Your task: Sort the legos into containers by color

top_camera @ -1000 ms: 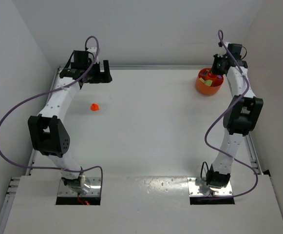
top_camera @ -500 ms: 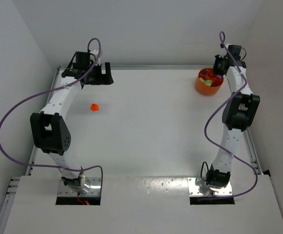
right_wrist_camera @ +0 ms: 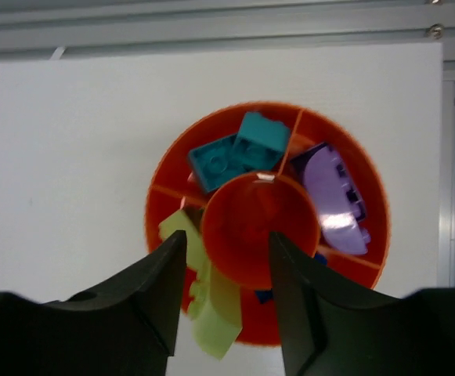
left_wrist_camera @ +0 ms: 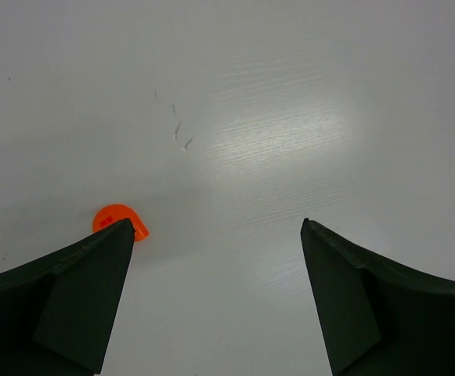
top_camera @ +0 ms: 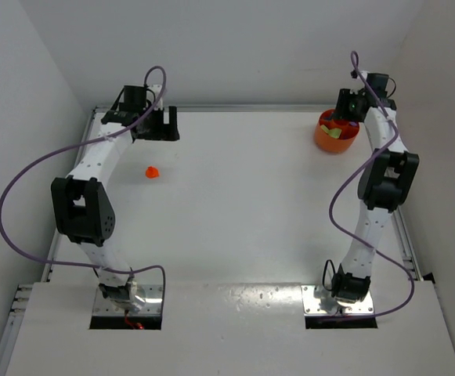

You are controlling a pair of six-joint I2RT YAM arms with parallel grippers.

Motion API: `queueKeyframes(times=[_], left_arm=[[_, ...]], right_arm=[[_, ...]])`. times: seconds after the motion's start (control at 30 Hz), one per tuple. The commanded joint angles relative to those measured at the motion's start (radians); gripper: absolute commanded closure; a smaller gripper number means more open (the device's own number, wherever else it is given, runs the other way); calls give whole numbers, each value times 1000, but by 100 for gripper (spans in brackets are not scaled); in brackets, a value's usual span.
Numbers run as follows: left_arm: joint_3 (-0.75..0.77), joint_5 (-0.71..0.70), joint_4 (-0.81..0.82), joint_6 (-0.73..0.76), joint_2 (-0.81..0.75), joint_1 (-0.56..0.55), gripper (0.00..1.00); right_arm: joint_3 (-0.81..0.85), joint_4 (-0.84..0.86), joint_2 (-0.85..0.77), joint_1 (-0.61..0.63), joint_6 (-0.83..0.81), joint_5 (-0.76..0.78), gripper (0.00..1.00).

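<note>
One piece is lying outside the container: a tiny orange-red rounded plastic brick [top_camera: 153, 171], sitting alone on the white worktop [top_camera: 243, 211], well apart from the small round orange plastic bowl [top_camera: 330, 142] with inner dividers at the far right corner.

Above that stray brick's side of the worktop the left tool [left_wrist_camera: 217, 227] is hovering with its jaws standing wide and gripping nothing. From its own wrist camera the brick is peeking out at the tip of one finger, not lying in the gap between the two. A straight descent from here is likely risking that finger landing on the brick or nudging it away. Its rounded shape and small size are also making a squirt-out likely if the jaws are closing off-centre.

Over the bowl the right tool [right_wrist_camera: 227, 239] is hanging with its jaws partly parted and nothing between them; the bowl's orange middle and a yellow-green brick are showing through the gap. Two teal bricks [right_wrist_camera: 235, 153] are resting in one compartment and a purple piece [right_wrist_camera: 333, 196] in the next. The yellow-green brick [right_wrist_camera: 211, 305] is leaning across the edge, its end seemingly poking past the rim, just beside one finger. Brushing it while lifting or swinging away could be tipping it back out, or dragging the light bowl along.
</note>
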Motion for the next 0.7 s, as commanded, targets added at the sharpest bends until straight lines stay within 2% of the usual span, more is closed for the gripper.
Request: queueKeyframes(times=[0.0,0.03,0.17,0.27,0.37,0.53,0.67], left_arm=[[-15,-6,-26,83,-21,34,10],[-48,-6,-35,94,-33,60,17],[-87,-11,-82,138,-13,103,29],[-87,-74,-124,150,42,113,37],[-87,-108,-136,150,68,113,43],[-87,-120,-136,158,117,104,45],[-96,-18,-136,325,127,113,28]], right_arm=[[-34,-22,-175,10,-90,-127,51],[-63,-63,-198,19,-151,-182,51],[-167,-151,-294,28,-244,-321,44],[-224,-220,-337,50,-297,-368,37],[-319,-220,-397,59,-321,-400,36],[-402,-209,-454,80,-332,-455,36],[-424,-228,-463,99,-344,-480,36]])
